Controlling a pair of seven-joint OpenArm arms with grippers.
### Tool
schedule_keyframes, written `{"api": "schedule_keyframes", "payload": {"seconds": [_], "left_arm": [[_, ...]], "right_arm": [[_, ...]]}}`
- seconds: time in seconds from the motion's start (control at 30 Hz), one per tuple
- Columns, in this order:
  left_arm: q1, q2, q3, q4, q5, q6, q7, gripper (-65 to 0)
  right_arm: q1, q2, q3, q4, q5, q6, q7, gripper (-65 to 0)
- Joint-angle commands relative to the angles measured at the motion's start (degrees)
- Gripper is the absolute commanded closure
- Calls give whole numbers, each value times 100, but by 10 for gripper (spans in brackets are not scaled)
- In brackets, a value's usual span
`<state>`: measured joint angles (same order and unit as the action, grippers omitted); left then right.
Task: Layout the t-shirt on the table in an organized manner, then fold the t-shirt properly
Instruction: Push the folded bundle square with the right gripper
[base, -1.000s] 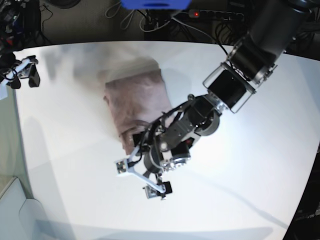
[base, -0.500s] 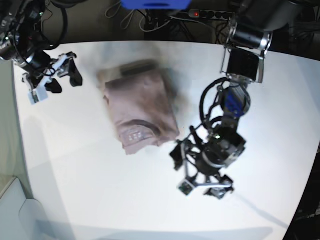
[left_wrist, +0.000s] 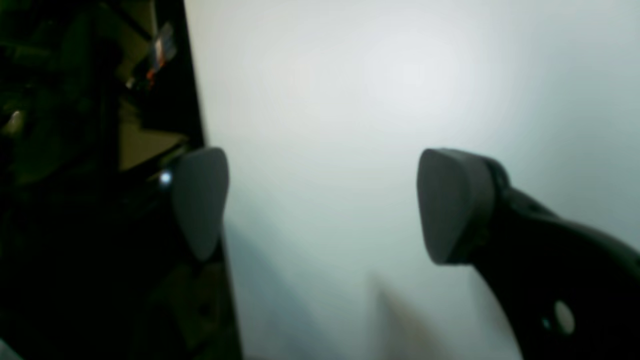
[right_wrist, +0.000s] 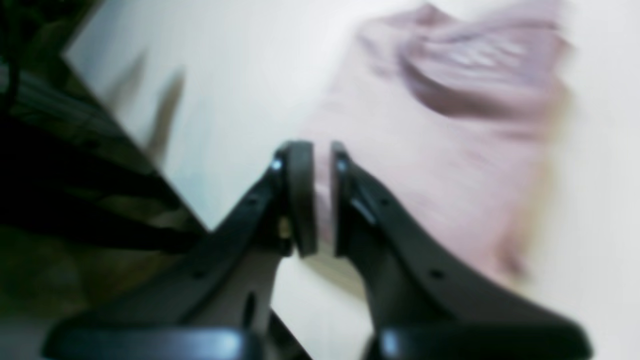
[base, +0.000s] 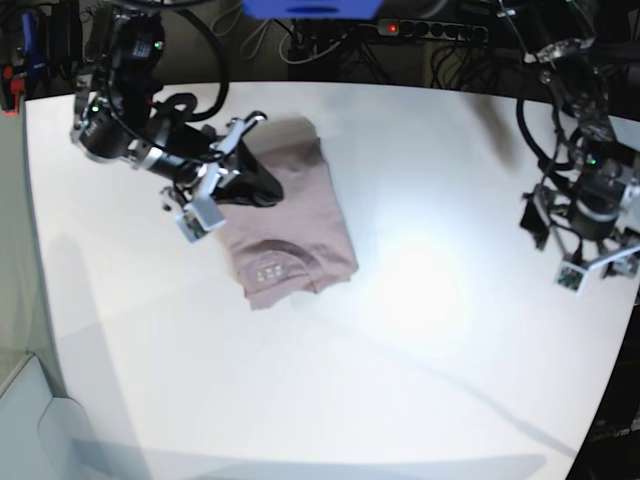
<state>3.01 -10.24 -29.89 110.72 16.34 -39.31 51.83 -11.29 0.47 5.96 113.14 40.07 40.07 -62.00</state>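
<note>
The t-shirt (base: 285, 225) lies folded into a compact rectangle on the white worktop (base: 400, 380), collar and label facing the near side; it looks light, soft and limp, likely to sag or unfold if lifted by one layer, so it is best pinched through all layers at an edge or corner. The right gripper (right_wrist: 316, 200) hangs over the shirt's far left edge, its fingers nearly together, holding nothing that shows. The left gripper (left_wrist: 325, 205) stands wide and empty, well apart from the shirt near the worktop's edge.

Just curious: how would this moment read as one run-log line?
t-shirt: folded on table | right fingers: nearly shut over shirt | left fingers: open, empty
</note>
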Motion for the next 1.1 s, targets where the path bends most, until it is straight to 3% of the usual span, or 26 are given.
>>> {"api": "schedule_keyframes", "payload": {"seconds": [0.0,0.23,0.43,0.93,1.07], "left_arm": [[117,0,-233,133,6,-69,-10,-576],[776,167,-1561,194,6,-69,69,-576],[908,193,-2229,186,-3,-69,87,-576],[996,308,-2264,203,-3,-69,52,-576],[996,290,-2281,177,-3,-69,43,-576]], "right_arm": [[105,-16,-99,66,120,-7,112,-9],[474,-16,-679,-848,120,-7,209,0],[553,204,-679,-1886,120,-7,947,0],[993,494,-1426,-4022,120,-7,2160,0],[1063,555,-1470,-4171,138,-7,2230,0]]}}
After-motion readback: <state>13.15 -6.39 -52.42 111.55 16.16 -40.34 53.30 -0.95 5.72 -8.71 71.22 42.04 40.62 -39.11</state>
